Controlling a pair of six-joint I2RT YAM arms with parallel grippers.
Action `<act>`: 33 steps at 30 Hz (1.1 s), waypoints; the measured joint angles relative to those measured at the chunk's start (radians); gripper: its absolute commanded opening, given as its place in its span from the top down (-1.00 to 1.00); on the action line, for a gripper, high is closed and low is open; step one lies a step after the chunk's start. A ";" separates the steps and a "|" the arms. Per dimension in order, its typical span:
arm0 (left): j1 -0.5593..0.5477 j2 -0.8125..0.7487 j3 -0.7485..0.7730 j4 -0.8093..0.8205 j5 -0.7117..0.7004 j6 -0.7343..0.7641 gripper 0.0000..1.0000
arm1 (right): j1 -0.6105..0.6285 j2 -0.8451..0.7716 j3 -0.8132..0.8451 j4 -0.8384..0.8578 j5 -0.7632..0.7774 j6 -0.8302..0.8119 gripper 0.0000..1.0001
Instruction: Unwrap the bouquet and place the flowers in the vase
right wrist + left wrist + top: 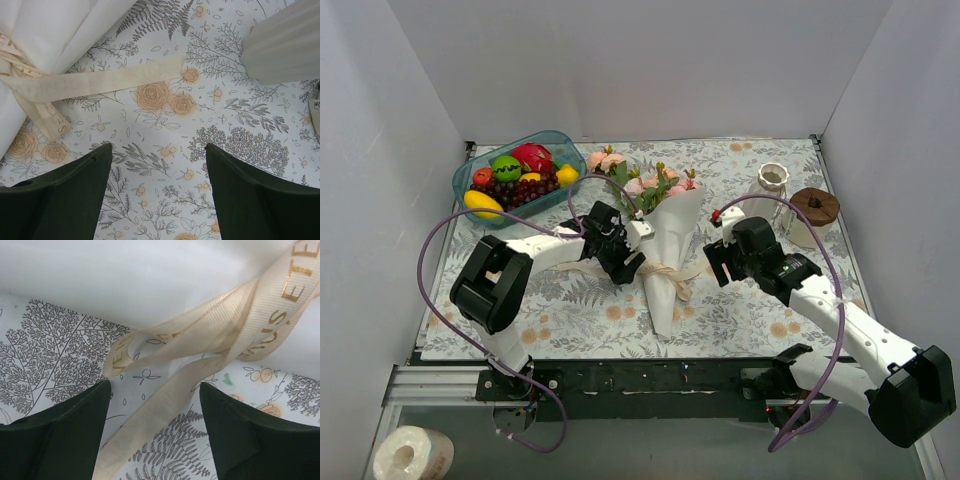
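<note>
White-walled enclosure; table covered by a floral-print cloth (570,310). Bouquet (665,250) lies at mid-table, cone tip toward the near edge, flowers (655,185) fanned out toward the far side, sticking out of the white paper. Cream ribbon (225,335) with gold lettering is knotted round the narrow part of the cone; the wrap is not yet undone. Left gripper (623,262) sits low against the left side of the cone at the knot. In the left wrist view its fingers stand apart with one loose ribbon tail lying between them, not pinched. Right gripper (157,152) hovers over bare cloth just right of the cone, jaws apart, nothing between them; another ribbon tail lies flat on the cloth ahead of it. Vase (772,185), white and ribbed, stands upright at the far right, well apart from the bouquet, no stems in it. Jar with a brown lid (813,215) stands just right of the vase. Teal tray (460,182) of toy fruit at far left. Paper roll (412,455) lies off the table, near left.
</note>
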State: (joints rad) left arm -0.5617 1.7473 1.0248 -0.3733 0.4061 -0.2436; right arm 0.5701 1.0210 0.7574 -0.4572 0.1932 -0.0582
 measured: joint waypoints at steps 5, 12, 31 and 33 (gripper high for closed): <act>-0.001 -0.027 -0.056 0.056 -0.044 0.006 1.00 | 0.000 -0.004 -0.053 0.068 -0.028 -0.022 -0.66; 0.003 -0.049 -0.080 0.082 -0.143 -0.013 1.00 | 0.000 0.071 -0.107 0.148 -0.080 -0.166 -0.70; 0.053 -0.049 -0.043 0.058 -0.223 -0.078 1.00 | 0.118 0.257 -0.264 0.586 -0.264 -0.434 -0.55; 0.053 -0.049 -0.043 0.057 -0.224 -0.079 1.00 | 0.119 0.295 -0.258 0.615 -0.284 -0.446 -0.55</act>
State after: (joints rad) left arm -0.5083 1.6985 0.9817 -0.3164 0.1825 -0.3222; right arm 0.6888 1.3163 0.4992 0.1581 -0.0906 -0.5037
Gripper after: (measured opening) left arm 0.011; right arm 0.780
